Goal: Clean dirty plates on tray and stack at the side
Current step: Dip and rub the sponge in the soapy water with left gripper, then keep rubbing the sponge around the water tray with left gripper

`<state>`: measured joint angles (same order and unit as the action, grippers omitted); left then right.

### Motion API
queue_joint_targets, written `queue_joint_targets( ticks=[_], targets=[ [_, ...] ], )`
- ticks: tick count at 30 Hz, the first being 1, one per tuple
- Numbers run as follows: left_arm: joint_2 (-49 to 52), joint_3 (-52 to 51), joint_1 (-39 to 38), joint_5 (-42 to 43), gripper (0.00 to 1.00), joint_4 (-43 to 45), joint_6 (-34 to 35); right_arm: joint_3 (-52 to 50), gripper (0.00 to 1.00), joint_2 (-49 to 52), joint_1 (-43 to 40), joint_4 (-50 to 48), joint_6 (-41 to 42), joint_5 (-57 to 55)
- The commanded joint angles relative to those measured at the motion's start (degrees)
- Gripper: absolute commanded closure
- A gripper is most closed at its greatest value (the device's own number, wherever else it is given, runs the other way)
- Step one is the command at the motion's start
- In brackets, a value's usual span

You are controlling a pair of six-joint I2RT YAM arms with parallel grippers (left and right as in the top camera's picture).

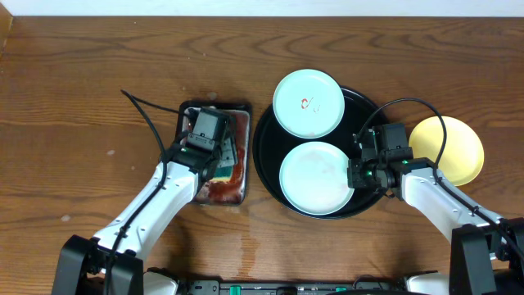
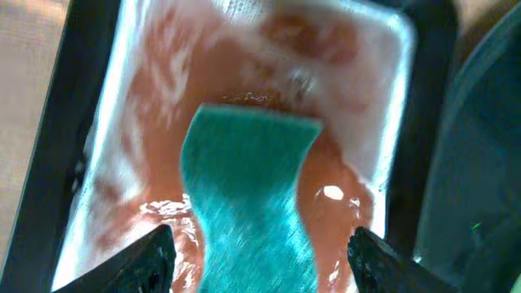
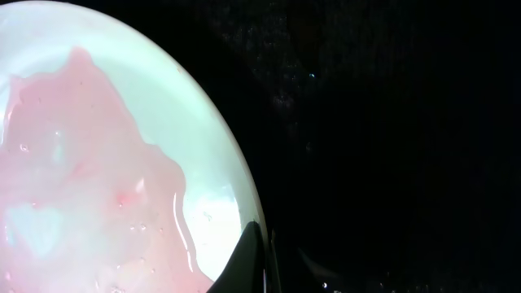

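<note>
Right gripper (image 1: 358, 174) has its fingers together, tips at the right rim of the lower blue-white plate (image 1: 315, 178); can't tell if the rim is pinched. Right wrist view shows that plate (image 3: 98, 163) covered in a pink watery film. It sits on the black tray (image 1: 266, 147). The upper blue-white plate (image 1: 307, 102), with a red smear, overhangs the tray's far rim. Yellow plate (image 1: 449, 150) is on the table (image 1: 65, 123) right of the tray, beside the right arm. Left gripper (image 2: 262, 244) has its fingers wide apart over the rectangular pan (image 2: 57, 138) of reddish liquid, with a green sponge (image 2: 248, 187) lying between them, untouched.
</note>
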<state>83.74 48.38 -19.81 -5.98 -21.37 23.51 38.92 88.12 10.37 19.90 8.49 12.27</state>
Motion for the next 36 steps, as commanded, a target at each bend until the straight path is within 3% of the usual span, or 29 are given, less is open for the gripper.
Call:
queue_joint_targets(
  ticks=[1,24,25,30,36],
  targets=[
    [1.2,1.1,0.2,-0.8,0.3,1.6,-0.5,0.0,0.99,0.3,0.2,0.1,-0.5,-1.8],
    [14.1,1.1,0.2,-5.3,0.31,11.3,-0.5,0.0,0.99,0.3,0.2,0.1,-0.5,-1.8],
    [14.5,1.1,0.2,-5.2,0.36,11.5,-0.5,0.0,0.99,0.3,0.2,0.1,-0.5,-1.8],
    [15.0,1.1,0.2,-5.3,0.9,11.7,-0.5,0.0,0.99,0.3,0.2,0.1,-0.5,-1.8],
    [13.3,1.1,0.2,-5.2,0.92,12.6,-0.6,0.0,0.99,0.3,0.2,0.1,-0.5,-1.8]
  ],
)
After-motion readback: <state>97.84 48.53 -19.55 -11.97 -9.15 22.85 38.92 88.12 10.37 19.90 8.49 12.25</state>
